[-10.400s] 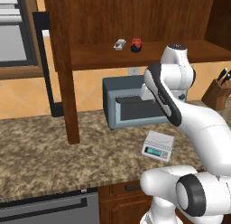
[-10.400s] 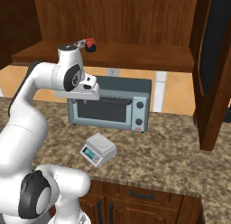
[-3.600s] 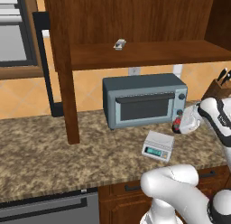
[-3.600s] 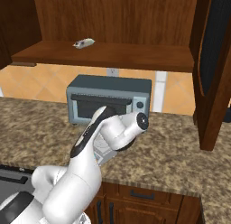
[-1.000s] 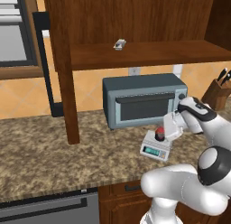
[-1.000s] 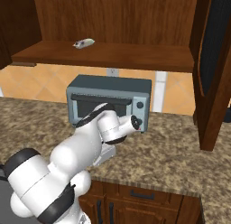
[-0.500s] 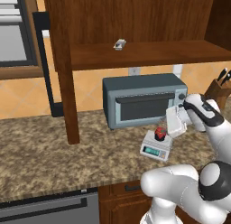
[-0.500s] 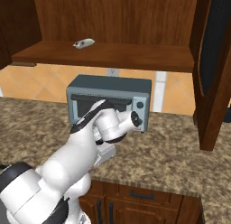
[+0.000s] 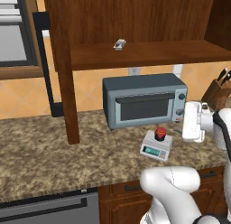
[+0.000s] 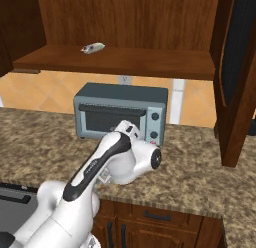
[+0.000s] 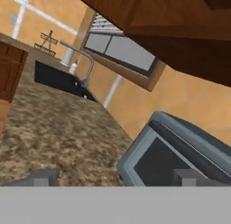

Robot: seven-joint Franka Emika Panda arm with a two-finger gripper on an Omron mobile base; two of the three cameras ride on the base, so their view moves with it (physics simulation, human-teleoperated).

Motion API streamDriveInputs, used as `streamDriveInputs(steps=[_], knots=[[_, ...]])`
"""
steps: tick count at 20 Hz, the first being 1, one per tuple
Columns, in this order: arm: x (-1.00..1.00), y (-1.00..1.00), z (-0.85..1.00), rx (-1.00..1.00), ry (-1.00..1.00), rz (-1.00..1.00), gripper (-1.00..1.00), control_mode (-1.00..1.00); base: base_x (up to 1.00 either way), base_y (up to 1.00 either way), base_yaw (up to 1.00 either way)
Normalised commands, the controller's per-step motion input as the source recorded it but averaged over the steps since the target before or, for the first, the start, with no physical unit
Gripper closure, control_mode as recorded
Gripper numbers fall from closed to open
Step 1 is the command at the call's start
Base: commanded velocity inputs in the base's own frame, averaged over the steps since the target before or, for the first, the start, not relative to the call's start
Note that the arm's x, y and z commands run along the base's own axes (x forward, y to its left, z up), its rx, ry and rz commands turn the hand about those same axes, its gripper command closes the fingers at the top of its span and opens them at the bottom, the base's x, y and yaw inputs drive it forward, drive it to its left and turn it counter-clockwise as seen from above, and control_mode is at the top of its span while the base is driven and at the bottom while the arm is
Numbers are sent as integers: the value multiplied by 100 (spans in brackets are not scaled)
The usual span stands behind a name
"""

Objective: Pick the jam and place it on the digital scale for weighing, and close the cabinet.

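Note:
The jam, a tiny jar with a red lid, stands on the digital scale, a flat light-grey square on the counter in front of the toaster oven. My gripper hovers just right of the jar, apart from it. In the hand view its fingertips stand wide apart with nothing between them, so it is open. In the right base view my arm hides the scale and jar. The cabinet stands open, its doors swung out.
The blue-grey toaster oven sits right behind the scale. A small grey-white item lies on the cabinet shelf. A knife block stands at the far right. A sink and faucet lie along the counter.
The gripper opened and let go of the jam, which now stands on the scale. The hand drew back to the right, away from the jar.

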Motion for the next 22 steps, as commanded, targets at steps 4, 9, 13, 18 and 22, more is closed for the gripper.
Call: streamDriveInputs(steps=[4,9,13,18,22], knots=[[-41,-54,54,35,-52,-4,-100,-100,0,0,0],[-30,-42,51,23,-56,-10,-100,-100,0,0,0],[-28,-63,27,21,-26,-8,-100,-100,0,0,0],[-32,-64,21,18,-14,-2,-100,-100,0,0,0],[-37,-70,34,19,-9,-3,-100,-100,0,0,0]])
